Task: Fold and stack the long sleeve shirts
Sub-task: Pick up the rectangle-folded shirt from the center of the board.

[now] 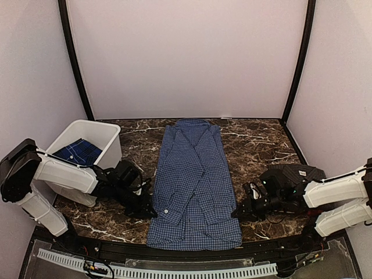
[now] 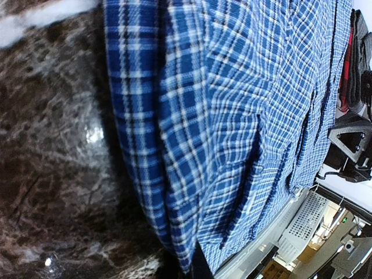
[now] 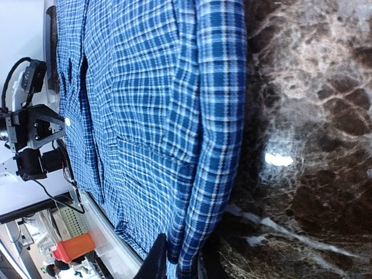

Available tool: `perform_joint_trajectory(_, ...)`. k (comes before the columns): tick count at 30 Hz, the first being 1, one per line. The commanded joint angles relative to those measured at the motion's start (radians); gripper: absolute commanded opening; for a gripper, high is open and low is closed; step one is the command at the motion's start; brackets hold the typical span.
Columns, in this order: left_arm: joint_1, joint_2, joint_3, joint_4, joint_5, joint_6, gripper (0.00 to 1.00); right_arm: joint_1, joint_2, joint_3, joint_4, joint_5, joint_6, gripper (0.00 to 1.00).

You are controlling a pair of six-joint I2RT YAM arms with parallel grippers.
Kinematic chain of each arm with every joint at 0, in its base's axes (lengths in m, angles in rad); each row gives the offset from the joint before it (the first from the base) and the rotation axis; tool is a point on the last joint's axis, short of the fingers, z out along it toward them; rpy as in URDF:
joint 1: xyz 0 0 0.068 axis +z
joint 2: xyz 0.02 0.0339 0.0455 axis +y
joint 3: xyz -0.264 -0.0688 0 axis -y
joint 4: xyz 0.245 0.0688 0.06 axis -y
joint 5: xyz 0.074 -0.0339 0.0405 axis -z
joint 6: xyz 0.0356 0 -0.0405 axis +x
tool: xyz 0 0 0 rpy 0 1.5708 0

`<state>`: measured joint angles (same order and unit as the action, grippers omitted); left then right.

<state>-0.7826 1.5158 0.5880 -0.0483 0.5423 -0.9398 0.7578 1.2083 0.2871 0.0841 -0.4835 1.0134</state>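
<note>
I see the blue check shirt (image 1: 193,180) lying flat in the middle of the dark marble table (image 1: 256,139). Its collar (image 1: 192,122) points away from my arms, and its bottom hem is at the near edge. Both long sides are folded in, so the shirt makes a long narrow strip.

My left gripper (image 1: 149,211) is low at the shirt's left edge, close to the hem. Its fingers are closed. In the left wrist view the folded edge runs right down to a dark finger (image 2: 200,268), so I think it pinches the cloth there.

My right gripper (image 1: 237,214) is at the shirt's right edge, straight across from the left one. In the right wrist view the folded edge goes down between two dark fingers (image 3: 158,261), and they look closed on it (only the tips show, at the very bottom).

Left of the shirt stands a white bin (image 1: 107,136) with a dark blue checked cloth (image 1: 78,151) inside. I cannot tell what that cloth is.

Right of the shirt, well apart from it, a folded black shirt (image 1: 299,172) lies on the table, partly hidden behind my right arm
</note>
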Motion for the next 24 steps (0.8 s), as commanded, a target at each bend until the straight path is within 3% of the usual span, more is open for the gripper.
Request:
perform_joint_trajectory(1,-0.001,-0.01,0.005,0.006,0.045,-0.002,0.0,-0.009,0.003,0.014,0.038,-0.019,-0.004,0.09)
perform_joint_trajectory(5,0.001,-0.034,0.022,0.009,0.062,-0.017,0.0,-0.012,-0.014,0.033,0.019,-0.023,-0.01,0.0)
perform_joint_trajectory(24,0.084,-0.147,0.069,0.045,0.097,-0.102,0.0,-0.089,-0.032,0.142,0.035,-0.068,-0.033,0.0)
